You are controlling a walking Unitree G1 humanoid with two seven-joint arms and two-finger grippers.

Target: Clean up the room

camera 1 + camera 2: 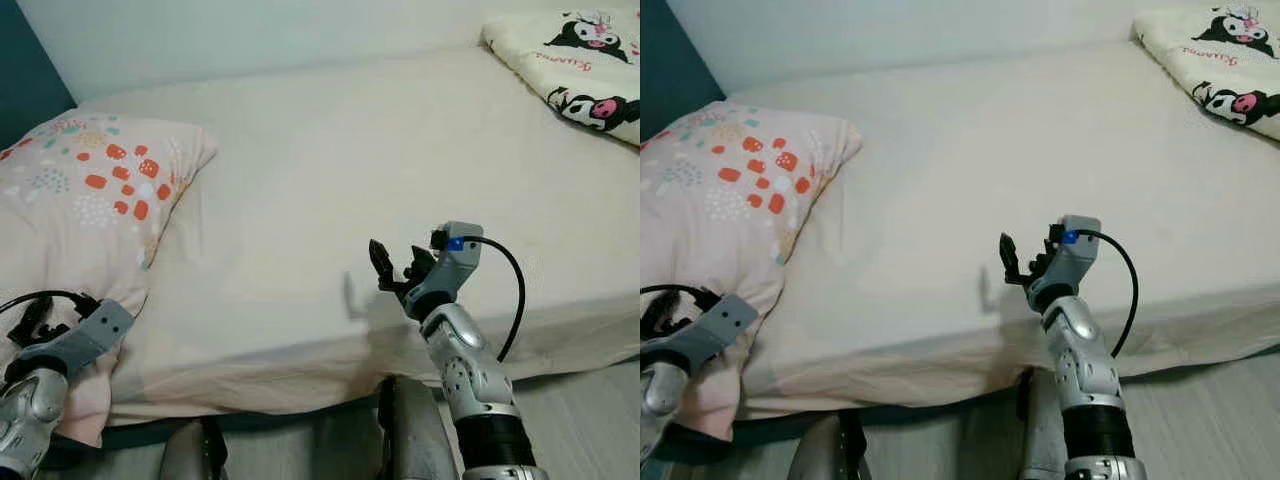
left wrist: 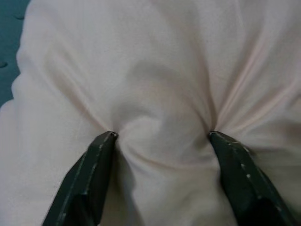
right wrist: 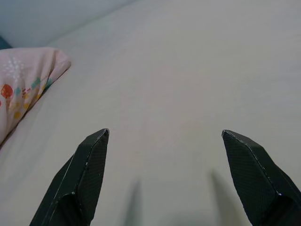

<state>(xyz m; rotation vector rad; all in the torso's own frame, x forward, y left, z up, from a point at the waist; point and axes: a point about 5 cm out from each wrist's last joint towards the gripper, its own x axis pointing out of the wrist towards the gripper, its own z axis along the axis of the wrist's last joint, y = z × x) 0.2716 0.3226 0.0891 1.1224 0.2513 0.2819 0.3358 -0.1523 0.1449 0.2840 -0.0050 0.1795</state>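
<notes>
Lighting soft and even; head views sharp.
The right tool [image 1: 393, 268] casts a faint shadow on the pale bed [image 1: 330, 190]. No glare noted. Left wrist view is dimmer and soft at close range; pillow [image 2: 155, 84] folds shade gently.

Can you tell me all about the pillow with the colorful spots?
The pillow is soft pale pink cloth with red, orange, teal and white spots printed near its top. It lies at the robot's left, on the cream bed, and its lower end hangs over the bed's front edge. The left gripper presses its open jaws into the pink cloth, which bunches into folds between them.
</notes>
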